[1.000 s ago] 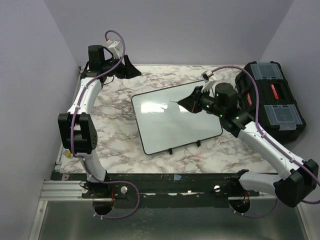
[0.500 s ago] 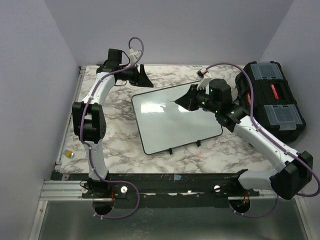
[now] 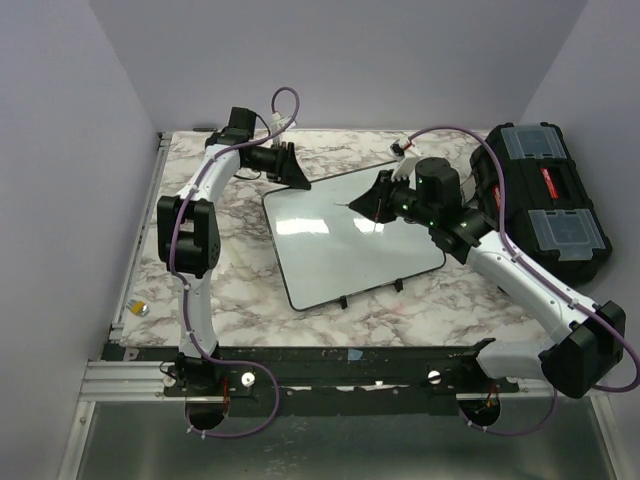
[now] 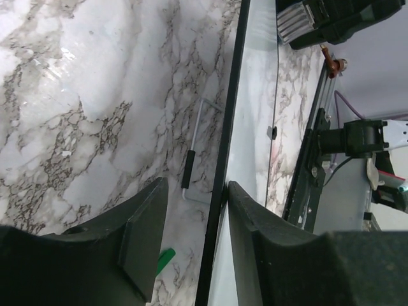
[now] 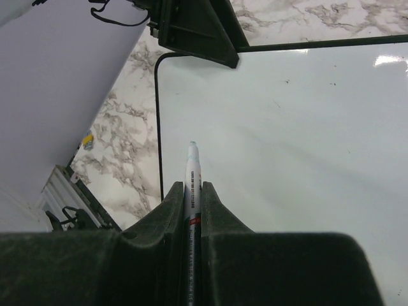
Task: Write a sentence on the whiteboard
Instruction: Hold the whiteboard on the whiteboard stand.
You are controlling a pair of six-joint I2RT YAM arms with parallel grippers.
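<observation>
The whiteboard [image 3: 350, 240] stands propped at a slant on the marble table, and its white face shows no writing in any view, so the sentence is not visible. My right gripper [image 3: 375, 203] is shut on a white marker [image 5: 192, 167] and hovers over the board's far half; the tip points toward the board's left edge. My left gripper [image 3: 296, 178] is open at the board's far left corner. In the left wrist view its fingers [image 4: 141, 237] straddle the board's black frame [image 4: 224, 153], one on each side. The left gripper also shows in the right wrist view [image 5: 199, 29].
A black toolbox [image 3: 547, 195] with clear lid compartments stands at the right, behind the right arm. A small yellow object [image 3: 140, 308] lies at the table's near left edge. A small green piece [image 4: 165, 260] lies on the marble beside the board, near its foot [image 4: 189, 175].
My left arm has moved down from just above the board's far left corner to that corner. My right gripper with the marker has barely moved.
</observation>
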